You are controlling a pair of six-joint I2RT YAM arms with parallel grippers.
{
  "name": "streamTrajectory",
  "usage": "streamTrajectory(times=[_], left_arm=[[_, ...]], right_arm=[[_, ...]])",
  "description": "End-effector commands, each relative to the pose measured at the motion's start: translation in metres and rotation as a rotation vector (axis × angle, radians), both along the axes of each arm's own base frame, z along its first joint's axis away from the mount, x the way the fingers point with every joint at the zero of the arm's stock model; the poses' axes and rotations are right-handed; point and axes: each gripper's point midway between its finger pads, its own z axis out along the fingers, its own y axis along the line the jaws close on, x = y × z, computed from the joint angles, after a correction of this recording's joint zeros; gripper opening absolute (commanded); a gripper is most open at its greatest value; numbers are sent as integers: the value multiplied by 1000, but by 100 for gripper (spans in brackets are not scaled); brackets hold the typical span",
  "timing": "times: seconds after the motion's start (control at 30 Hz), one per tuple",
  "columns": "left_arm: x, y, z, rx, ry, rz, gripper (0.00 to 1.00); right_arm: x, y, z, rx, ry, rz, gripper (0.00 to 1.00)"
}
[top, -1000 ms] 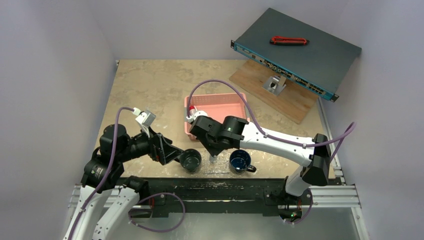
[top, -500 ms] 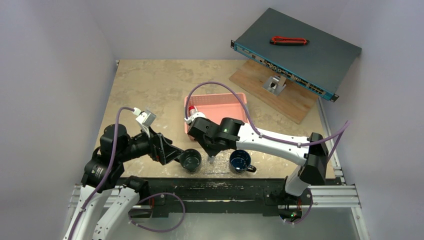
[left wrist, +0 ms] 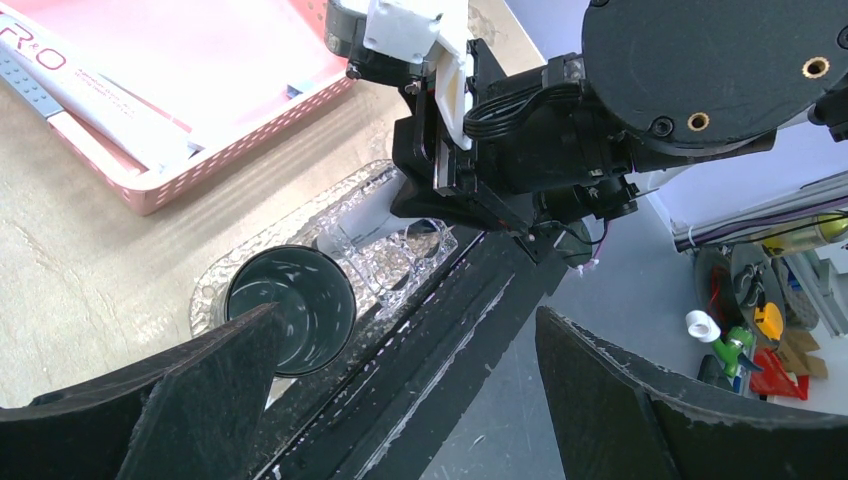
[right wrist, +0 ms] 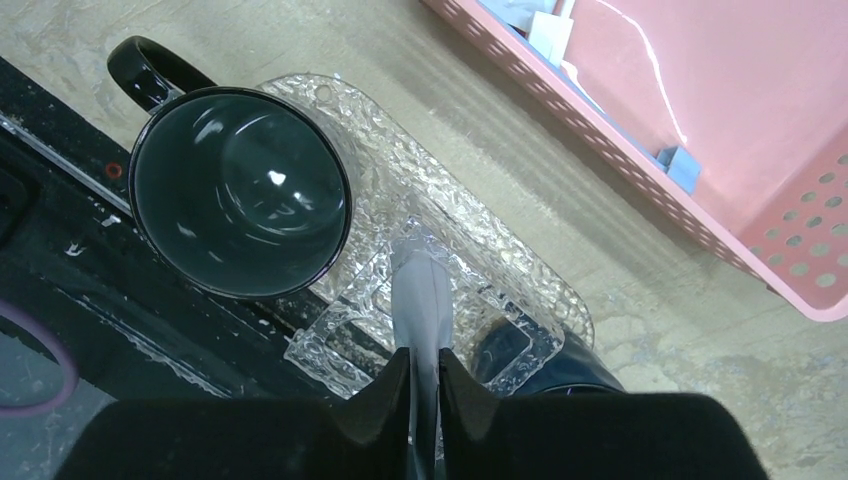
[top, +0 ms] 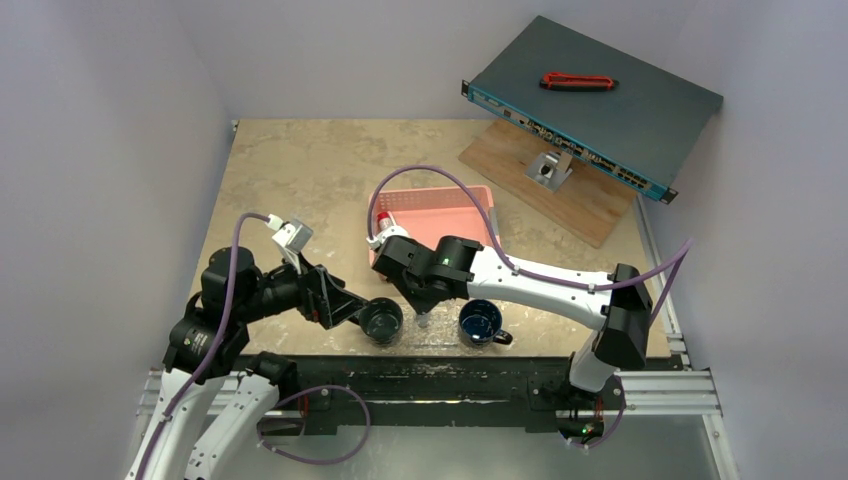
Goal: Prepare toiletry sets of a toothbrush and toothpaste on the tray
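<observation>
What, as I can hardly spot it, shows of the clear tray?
The tray is clear plastic, pebbled, with rounded corners, a hole near one corner and a raised rectangular frame mid-way. It lies flat on the table by its near edge. A dark mug stands on one end, a second mug on the other. The right hand holds a toothpaste tube pointing at the frame.

From above, the right tool (top: 424, 314) sits mostly hidden under its own wrist, and the tray (top: 440, 340) is too faint to outline. In the right wrist view the near end of the toothpaste (right wrist: 420, 300) vanishes between the fingers (right wrist: 380, 395); a mug (right wrist: 585, 372) is mostly covered, the basket (right wrist: 640, 185) cut off.
</observation>
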Motion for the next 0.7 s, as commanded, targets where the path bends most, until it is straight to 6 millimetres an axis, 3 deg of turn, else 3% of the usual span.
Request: streamTrajectory(times=[0.0, 0.17, 0.4, 0.67], left_arm=[[1, -1, -1, 5, -17, -14, 95], [1, -1, 0, 5, -19, -13, 95], [1, -1, -2, 8, -18, -11, 95], [2, 1, -3, 13, -16, -1, 95]], right_arm=[[5, 7, 10, 30, -42, -5, 22], [10, 12, 30, 84, -73, -18, 35], [31, 21, 69, 164, -168, -54, 42], [77, 29, 98, 292, -209, -106, 44]])
